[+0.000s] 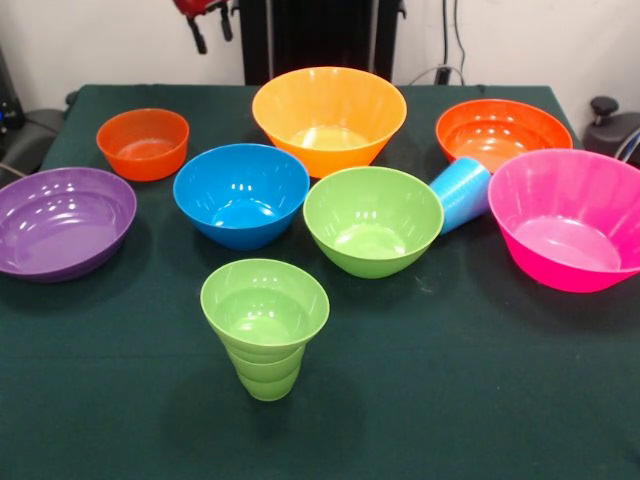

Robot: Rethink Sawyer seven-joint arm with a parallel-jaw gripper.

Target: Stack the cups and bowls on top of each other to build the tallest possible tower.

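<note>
Gripper (210, 28) far behind green cup (265, 325)

Red-and-black tool (208, 22) cut off by top edge; part of red body and dark fingers show, open. Glossy pink plastic bowl (570, 232) clipped at right edge. Light blue plastic cup (462, 192), lying tilted, base hidden behind glossy green plastic bowl (372, 220). Dark green cloth-covered desk (450, 400) runs past bottom edge.
</note>
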